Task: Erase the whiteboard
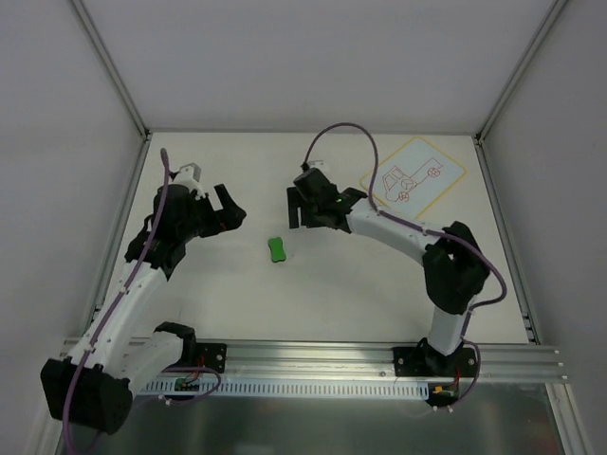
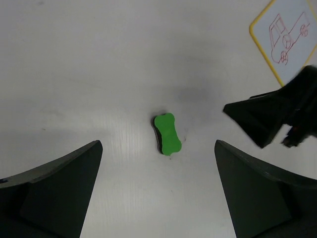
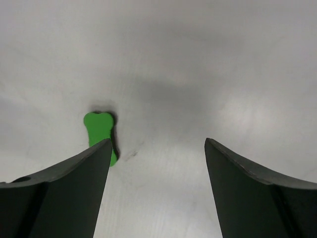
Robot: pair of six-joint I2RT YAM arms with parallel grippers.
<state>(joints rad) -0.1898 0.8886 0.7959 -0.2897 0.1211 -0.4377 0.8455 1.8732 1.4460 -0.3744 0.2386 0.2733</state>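
The left tool [image 1: 230,210] and right tool [image 1: 296,210] hung released, empty. The green eraser [image 1: 276,248] lay on the bench [image 1: 332,294] between them. The whiteboard [image 1: 417,175], drawing unerased, sat far right. Best to straddle the eraser's narrow waist squarely.

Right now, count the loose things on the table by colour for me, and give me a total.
Green: 1, the eraser
White with a yellow border: 1, the whiteboard, which carries a red drawing
Total: 2
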